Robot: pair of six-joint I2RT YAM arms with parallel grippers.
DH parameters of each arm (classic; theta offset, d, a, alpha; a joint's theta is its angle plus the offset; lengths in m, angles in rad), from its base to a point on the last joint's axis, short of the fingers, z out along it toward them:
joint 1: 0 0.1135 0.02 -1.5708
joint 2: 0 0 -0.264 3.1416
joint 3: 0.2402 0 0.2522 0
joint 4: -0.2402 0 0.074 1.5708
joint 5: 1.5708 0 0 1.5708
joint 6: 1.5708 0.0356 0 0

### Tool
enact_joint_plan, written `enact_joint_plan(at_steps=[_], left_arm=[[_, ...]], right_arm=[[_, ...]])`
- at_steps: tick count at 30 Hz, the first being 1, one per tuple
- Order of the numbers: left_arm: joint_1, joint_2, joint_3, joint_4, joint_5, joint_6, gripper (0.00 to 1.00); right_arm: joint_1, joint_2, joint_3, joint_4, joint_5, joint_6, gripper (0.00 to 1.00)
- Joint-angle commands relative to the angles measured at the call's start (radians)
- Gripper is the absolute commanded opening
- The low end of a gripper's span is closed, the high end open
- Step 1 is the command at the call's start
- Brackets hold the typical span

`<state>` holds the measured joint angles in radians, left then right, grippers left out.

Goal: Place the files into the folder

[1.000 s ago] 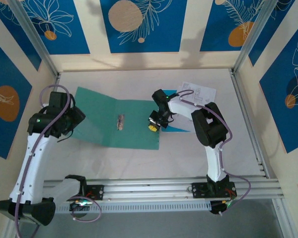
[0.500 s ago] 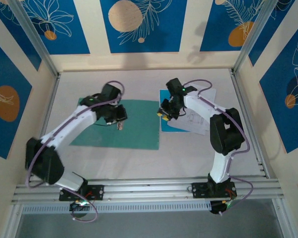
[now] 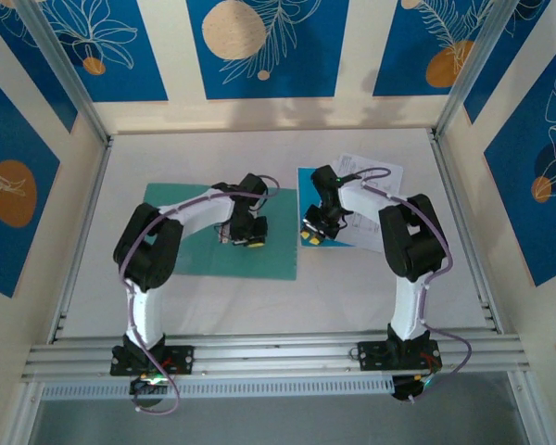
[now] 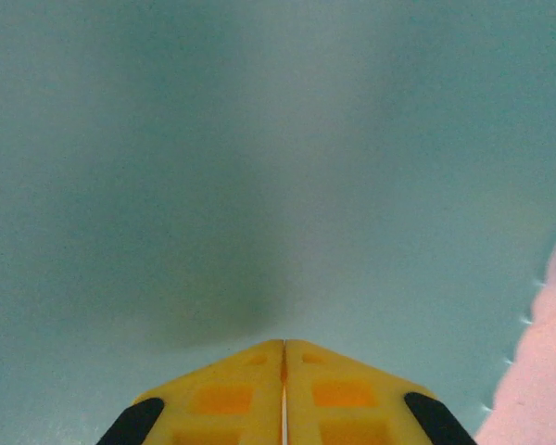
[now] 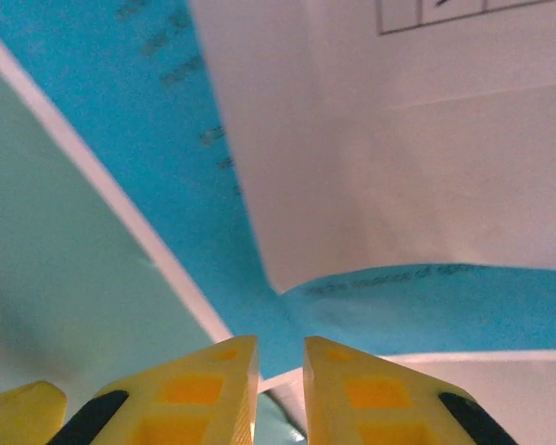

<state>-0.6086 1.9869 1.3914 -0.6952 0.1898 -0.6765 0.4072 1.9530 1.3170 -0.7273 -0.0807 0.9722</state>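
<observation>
The teal folder (image 3: 185, 250) lies open and flat on the table, with a metal clip at its spine. My left gripper (image 3: 252, 241) rests on the folder's right half beside that clip, its yellow jaws shut with nothing between them (image 4: 284, 345) and teal folder card (image 4: 259, 139) in front of them. The files lie just right of the folder: a bright-blue sheet (image 3: 312, 185) with white printed sheets (image 3: 375, 181) on top. My right gripper (image 3: 309, 237) is at the blue sheet's near-left corner. Its jaws (image 5: 280, 348) stand a narrow gap apart over the blue sheet (image 5: 120, 93), below a white sheet (image 5: 398, 139).
The folder's right edge (image 5: 56, 278) meets the blue sheet's white border. Patterned blue walls and metal posts (image 3: 83, 111) close in the table. An aluminium rail (image 3: 278, 352) runs along the near edge.
My left arm swept from the folder's left side to its middle and its jaws closed. The folder's raised left cover now lies flat. My right gripper came back toward the blue sheet's near corner.
</observation>
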Motion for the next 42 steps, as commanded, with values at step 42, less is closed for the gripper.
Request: enact_joint_plan(at_steps=[42], left_arm=[[0.081,-0.118,0.036,-0.005,-0.067,-0.025,0.33]], right_arm=[[-0.023,0.122,0.309,-0.151,0.044,-0.093,0.22]])
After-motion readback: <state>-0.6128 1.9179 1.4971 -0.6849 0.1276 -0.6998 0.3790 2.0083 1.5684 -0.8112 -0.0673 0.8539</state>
